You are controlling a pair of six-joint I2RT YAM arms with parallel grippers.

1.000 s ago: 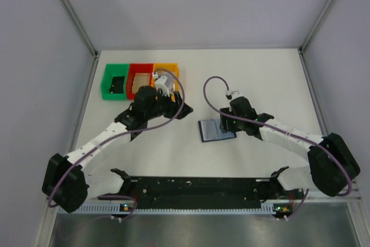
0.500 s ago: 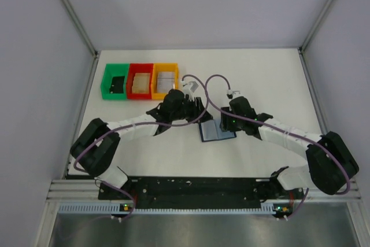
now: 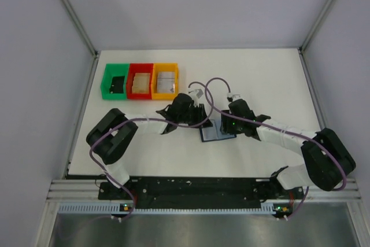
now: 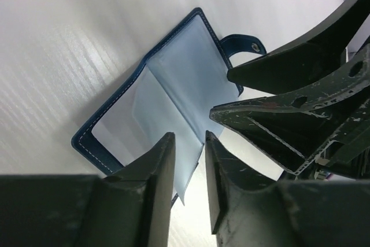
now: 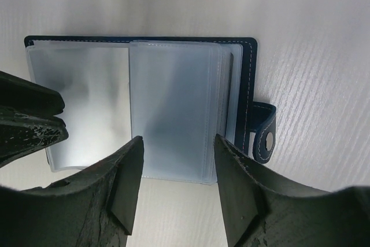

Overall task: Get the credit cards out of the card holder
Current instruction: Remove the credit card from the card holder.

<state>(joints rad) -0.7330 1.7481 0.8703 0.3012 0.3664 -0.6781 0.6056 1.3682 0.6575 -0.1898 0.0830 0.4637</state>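
The dark blue card holder (image 3: pixel 213 135) lies open on the white table, its pale sleeves up. It also shows in the left wrist view (image 4: pixel 173 79) and the right wrist view (image 5: pixel 173 102). My left gripper (image 3: pixel 203 121) is low at its left edge, its jaws a narrow gap apart (image 4: pixel 189 137) round the corner of a loose pale sleeve without closing on it. My right gripper (image 3: pixel 225 125) is open (image 5: pixel 178 140) over the right panel's near edge. A silvery-grey card (image 3: pixel 166 80) lies in the orange bin. I cannot tell whether any card is in the sleeves.
A green bin (image 3: pixel 108 76) with a black item, a red bin (image 3: pixel 140 66) with a tan item and the orange bin (image 3: pixel 166 66) stand in a row at the back left. The holder's snap tab (image 5: pixel 263 137) sticks out on its right side. The right gripper's fingers (image 4: pixel 272 114) crowd close to my left jaws.
My left arm swung from above the orange bin right and down to the holder's left edge. The grey card now shows in the orange bin. The right gripper has barely moved.
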